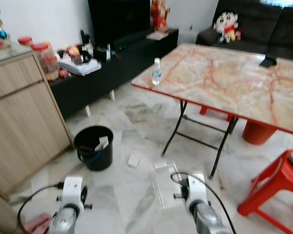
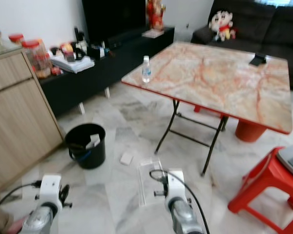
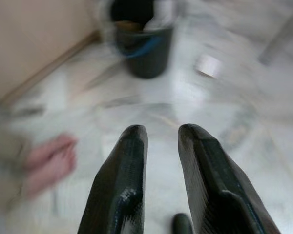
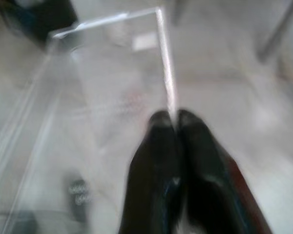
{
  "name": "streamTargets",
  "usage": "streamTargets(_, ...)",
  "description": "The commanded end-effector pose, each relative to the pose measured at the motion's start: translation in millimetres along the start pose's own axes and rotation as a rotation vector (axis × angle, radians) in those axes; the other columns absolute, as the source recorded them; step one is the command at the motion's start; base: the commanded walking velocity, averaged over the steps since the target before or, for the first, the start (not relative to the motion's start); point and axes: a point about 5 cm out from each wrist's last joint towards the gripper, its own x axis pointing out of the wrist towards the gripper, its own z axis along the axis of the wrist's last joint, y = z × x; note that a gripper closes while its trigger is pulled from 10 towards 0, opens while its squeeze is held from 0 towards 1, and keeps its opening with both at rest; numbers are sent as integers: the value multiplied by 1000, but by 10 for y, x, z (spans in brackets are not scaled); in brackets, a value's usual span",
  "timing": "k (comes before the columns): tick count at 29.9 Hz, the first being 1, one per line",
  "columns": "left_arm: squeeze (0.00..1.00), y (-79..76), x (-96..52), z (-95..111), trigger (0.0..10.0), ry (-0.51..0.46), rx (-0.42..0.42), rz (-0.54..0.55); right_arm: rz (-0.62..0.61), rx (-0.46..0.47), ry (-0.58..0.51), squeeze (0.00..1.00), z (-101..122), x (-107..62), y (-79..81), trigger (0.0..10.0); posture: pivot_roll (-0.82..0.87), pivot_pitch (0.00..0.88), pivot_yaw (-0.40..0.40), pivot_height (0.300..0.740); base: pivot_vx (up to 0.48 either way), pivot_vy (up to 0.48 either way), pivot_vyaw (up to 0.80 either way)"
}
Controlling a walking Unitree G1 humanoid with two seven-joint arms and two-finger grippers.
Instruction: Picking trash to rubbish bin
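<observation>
The right gripper (image 4: 173, 119), jaws pinched on one thin wall of the clear plastic box (image 4: 102, 73), could let it slip and swing before the black bin (image 1: 94, 147) ahead; the left gripper (image 3: 161, 134) hangs spread, empty.

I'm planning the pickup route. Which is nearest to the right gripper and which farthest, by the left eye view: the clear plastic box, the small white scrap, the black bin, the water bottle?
1. Clear plastic box, gripped at its edge by the right gripper.
2. Small white scrap, on the floor to its left.
3. Black bin, farther left.
4. Water bottle, up on the table's corner.
</observation>
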Motion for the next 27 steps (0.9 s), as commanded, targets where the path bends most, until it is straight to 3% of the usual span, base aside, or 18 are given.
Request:
streamTargets(1,0,97,-133,-312,10000,122,-24,46,5,-12,-29,0,152,37,41,10000,26,0,-10,740,0,0,0)
streamTargets(3,0,142,-244,-534,10000,220,-35,74,-14,-29,73,0,-106,-14,-11,10000,25,0,-12,740,0,0,0)
streamTargets(10,0,163,-411,-801,10000,320,-49,96,2,-27,140,0,-319,-72,-9,10000,29,0,-21,740,0,0,0)
streamTargets(15,0,155,-440,-846,10000,337,-43,98,6,-30,141,0,-320,-72,-7,10000,27,0,-21,740,0,0,0)
streamTargets(20,0,144,-417,-824,10000,340,-34,103,16,-59,131,0,-252,-49,19,10000,28,0,-23,740,314,0,517)
streamTargets(27,0,128,-374,-768,10000,327,-31,97,10,-52,113,0,-178,-26,42,10000,25,0,-13,740,332,0,0)
